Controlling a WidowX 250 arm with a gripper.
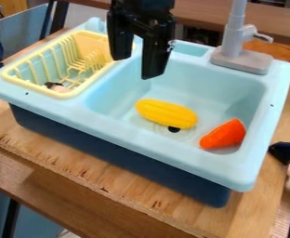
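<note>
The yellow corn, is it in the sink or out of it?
In the sink. The yellow corn lies on its side on the bottom, right by the dark drain hole, near an orange toy.

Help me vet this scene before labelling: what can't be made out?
In the camera view:
- Arm above the claw: cut off by the top edge.
- Faucet's upper end: the same edge.
- Small thing in the yellow rack: too small to identify.
- Dark object: cut off by right edge.

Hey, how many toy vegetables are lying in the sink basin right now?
2. The yellow corn lies beside the drain hole; the orange vegetable, near the front right corner of the basin. The small item in the yellow rack is too unclear to name.
</note>
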